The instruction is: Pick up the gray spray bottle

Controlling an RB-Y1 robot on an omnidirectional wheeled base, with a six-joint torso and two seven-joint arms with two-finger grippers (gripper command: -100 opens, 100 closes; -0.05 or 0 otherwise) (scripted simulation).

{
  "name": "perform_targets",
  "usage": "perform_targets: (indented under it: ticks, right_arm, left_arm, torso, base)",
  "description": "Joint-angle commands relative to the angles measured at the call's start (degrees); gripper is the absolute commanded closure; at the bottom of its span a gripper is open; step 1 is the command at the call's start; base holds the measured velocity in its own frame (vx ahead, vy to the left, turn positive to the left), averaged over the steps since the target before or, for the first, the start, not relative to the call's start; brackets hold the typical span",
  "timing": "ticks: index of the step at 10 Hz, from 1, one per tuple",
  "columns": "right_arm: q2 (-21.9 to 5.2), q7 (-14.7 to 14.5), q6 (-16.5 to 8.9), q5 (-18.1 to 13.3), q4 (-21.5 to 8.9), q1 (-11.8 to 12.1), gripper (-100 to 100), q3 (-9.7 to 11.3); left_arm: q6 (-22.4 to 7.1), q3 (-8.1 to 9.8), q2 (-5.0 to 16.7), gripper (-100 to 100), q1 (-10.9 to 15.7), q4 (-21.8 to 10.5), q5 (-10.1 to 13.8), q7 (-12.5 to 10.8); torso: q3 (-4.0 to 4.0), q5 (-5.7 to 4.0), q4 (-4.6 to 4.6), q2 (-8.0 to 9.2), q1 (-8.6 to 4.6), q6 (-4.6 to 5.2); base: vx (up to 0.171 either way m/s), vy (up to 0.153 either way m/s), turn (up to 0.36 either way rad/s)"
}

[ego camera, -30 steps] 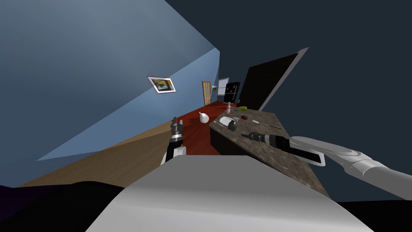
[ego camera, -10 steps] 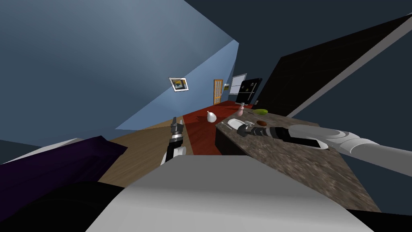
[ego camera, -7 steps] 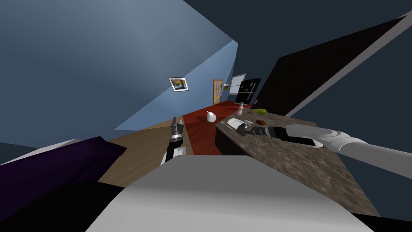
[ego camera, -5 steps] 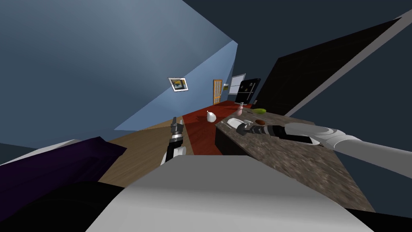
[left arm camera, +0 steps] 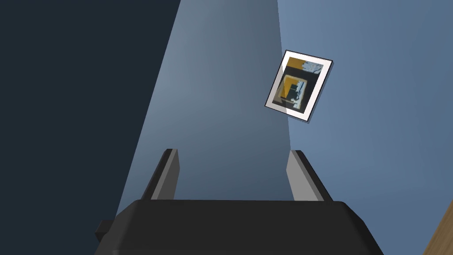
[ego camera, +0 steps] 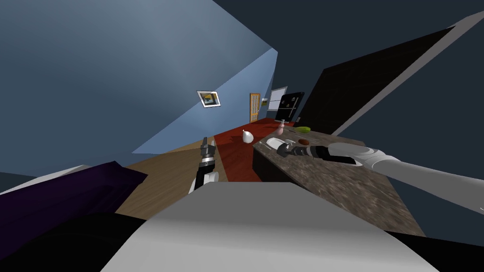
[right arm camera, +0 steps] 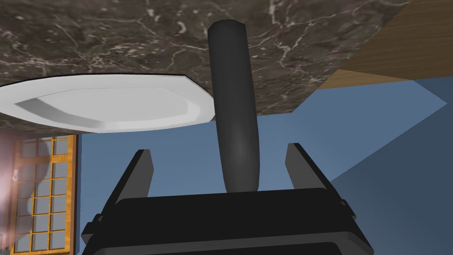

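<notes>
On table (right arm camera: 88, 35): dark grey bottle (right arm camera: 232, 110) just beside plate (right arm camera: 101, 104), inside R pincer (right arm camera: 219, 149).
R pincer: released, not yet squeezing.
L pincer (left arm camera: 232, 151): released, idle.
Bottle: prob. light, stiff, slick; grip mid-body.

The counter (right arm camera: 110, 35) is dark brown stone with thin white veins. The plate (right arm camera: 101, 104) is plain white, and the bottle (right arm camera: 232, 110) is dark grey, nearly black. The walls (ego camera: 118, 71) are blue, the floor (ego camera: 160, 174) is tan with wood grain, and the rug (ego camera: 236, 151) is deep red. The vase (ego camera: 247, 137) is white. The picture (left arm camera: 298, 85) has a white border around yellow, black and pale blue. The door (right arm camera: 44, 190) is orange wood with pale panes.
</notes>
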State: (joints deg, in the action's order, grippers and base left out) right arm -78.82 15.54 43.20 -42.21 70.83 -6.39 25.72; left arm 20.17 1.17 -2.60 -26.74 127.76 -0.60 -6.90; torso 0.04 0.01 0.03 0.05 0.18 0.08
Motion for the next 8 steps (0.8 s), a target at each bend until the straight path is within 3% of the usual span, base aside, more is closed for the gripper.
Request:
perform_targets:
  ticks: [1, 2, 4, 5, 7, 8]
  right_arm:
    - [0.2, 0.1, 0.1, -0.2, -0.7, -2.3, -100, 0.4]
    - [2.3, 0.5, 2.1, -1.8, -3.2, -4.1, -100, 3.1]
    - [2.3, 0.5, 2.1, -1.8, -4.8, -7.6, -100, 3.4]
    - [4.4, 0.9, 4.1, -3.4, -7.7, -10.0, -100, 6.3]
    - [4.4, 0.9, 4.1, -3.4, -8.9, -12.9, -100, 6.3]
    - [6.4, 1.3, 6.1, -5.1, -11.4, -14.9, -100, 9.1]
  left_arm:
    - [0.0, 0.0, 0.0, 0, 0.0, 0.0, 0.0, 0.0]
    - [0.0, 0.0, 0.0, 0, 0.0, 0.0, 0.0, 0.0]
    - [0.0, 0.0, 0.0, 0, 0.0, 0.0, 0.0, 0.0]
    - [0.0, 0.0, 0.0, 0, 0.0, 0.0, 0.0, 0.0]
    - [0.0, 0.0, 0.0, 0, 0.0, 0.0, 0.0, 0.0]
    - [0.0, 0.0, 0.0, 0, 0.0, 0.0, 0.0, 0.0]
  torso:
    - [0.0, 0.0, 0.0, 0.0, 0.0, 0.0]
    - [-0.01, 0.0, 0.0, -0.02, -0.02, 0.0]
    - [0.02, 0.0, 0.01, 0.02, -0.02, 0.0]
    - [-0.01, 0.0, 0.0, -0.03, -0.02, -0.01]
    - [-0.01, 0.0, 0.0, -0.01, 0.0, 0.0]
    - [-0.02, 0.01, 0.0, -0.03, -0.01, 0.0]
  base:
    - [-0.021, 0.009, -0.005]
    - [-0.036, 0.014, -0.042]
    - [-0.029, 0.011, -0.014]
    - [-0.026, 0.014, -0.03]
    - [-0.024, 0.015, -0.018]
    - [-0.037, 0.017, -0.037]
